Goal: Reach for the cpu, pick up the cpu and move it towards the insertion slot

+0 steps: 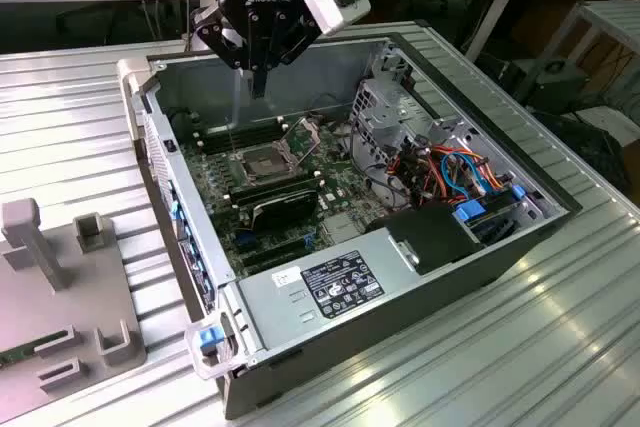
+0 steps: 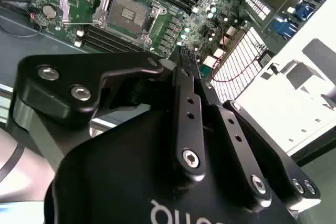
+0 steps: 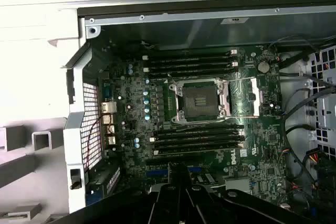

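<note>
While the gripper hangs pointing down over the far wall of the open case in the exterior view, the slot lies empty below and the case sits on a ribbed table. The second wrist view shows the fingers nearly together. The first wrist view looks down on the slot. The cpu is not gripped.

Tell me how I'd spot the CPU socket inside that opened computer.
Look into the open computer case lying on the ribbed metal table, down at its green motherboard. Near the board's middle sits the insertion slot: a square silver frame with a dark centre, unlike the long narrow black memory slots flanking it.
</note>
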You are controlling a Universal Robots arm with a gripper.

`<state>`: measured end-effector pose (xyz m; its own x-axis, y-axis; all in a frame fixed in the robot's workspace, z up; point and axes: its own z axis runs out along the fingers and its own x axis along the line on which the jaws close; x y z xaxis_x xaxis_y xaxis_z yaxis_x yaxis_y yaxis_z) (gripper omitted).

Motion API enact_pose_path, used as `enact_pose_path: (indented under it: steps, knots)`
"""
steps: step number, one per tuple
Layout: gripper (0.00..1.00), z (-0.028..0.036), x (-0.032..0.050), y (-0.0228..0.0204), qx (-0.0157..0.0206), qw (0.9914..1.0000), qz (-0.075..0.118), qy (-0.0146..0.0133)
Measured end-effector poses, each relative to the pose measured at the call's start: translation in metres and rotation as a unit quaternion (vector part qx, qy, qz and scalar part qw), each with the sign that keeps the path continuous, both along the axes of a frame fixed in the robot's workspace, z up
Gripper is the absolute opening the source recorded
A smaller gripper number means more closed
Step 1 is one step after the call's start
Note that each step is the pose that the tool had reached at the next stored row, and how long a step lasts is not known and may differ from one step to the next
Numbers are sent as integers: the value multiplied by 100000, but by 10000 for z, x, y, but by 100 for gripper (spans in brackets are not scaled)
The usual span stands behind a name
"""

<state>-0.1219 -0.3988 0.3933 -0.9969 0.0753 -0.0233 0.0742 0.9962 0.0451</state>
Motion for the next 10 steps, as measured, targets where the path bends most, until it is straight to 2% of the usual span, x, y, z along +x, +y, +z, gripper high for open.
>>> enact_pose_path:
  steps: [3,10]
  knots:
    - [11,-1,-11,0,5,100000,-4,34]
    - [11,-2,-130,0,0,100000,1,63]
